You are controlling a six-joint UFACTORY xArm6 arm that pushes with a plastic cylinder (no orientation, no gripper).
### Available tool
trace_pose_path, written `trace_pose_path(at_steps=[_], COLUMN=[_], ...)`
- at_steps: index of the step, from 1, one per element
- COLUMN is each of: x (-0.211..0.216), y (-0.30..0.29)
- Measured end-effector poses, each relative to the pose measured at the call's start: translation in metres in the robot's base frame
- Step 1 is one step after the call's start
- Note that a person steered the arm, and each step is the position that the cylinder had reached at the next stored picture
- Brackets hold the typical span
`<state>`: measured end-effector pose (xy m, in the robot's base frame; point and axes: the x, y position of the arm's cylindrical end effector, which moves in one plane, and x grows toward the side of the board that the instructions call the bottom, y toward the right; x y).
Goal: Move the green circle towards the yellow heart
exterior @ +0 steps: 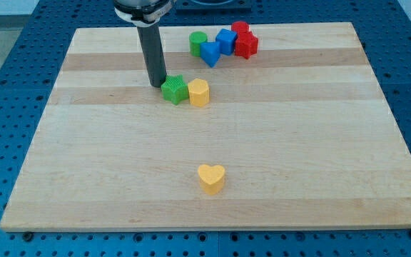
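The green circle (198, 43) stands near the view's top, at the left end of a cluster of blocks. The yellow heart (211, 178) lies alone toward the view's bottom, a little right of centre. My tip (158, 83) rests on the board just left of a green star (175, 90), touching it or nearly so. The tip is below and to the left of the green circle and far above the yellow heart.
A yellow hexagon (199, 93) sits against the green star's right side. Beside the green circle are a blue triangle-like block (210, 53), a blue cube (225, 40) and two red blocks (245, 43). The wooden board (84, 178) lies on a blue perforated table.
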<state>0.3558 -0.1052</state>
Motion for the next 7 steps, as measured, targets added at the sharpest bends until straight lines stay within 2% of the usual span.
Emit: trace_pose_path(at_steps=[1,2,3,4,5,7], x=[-0.032,-0.091,-0.139,-0.157,-0.148,-0.082], y=[-0.047,-0.051,-0.003,0.074,0.108,0.051])
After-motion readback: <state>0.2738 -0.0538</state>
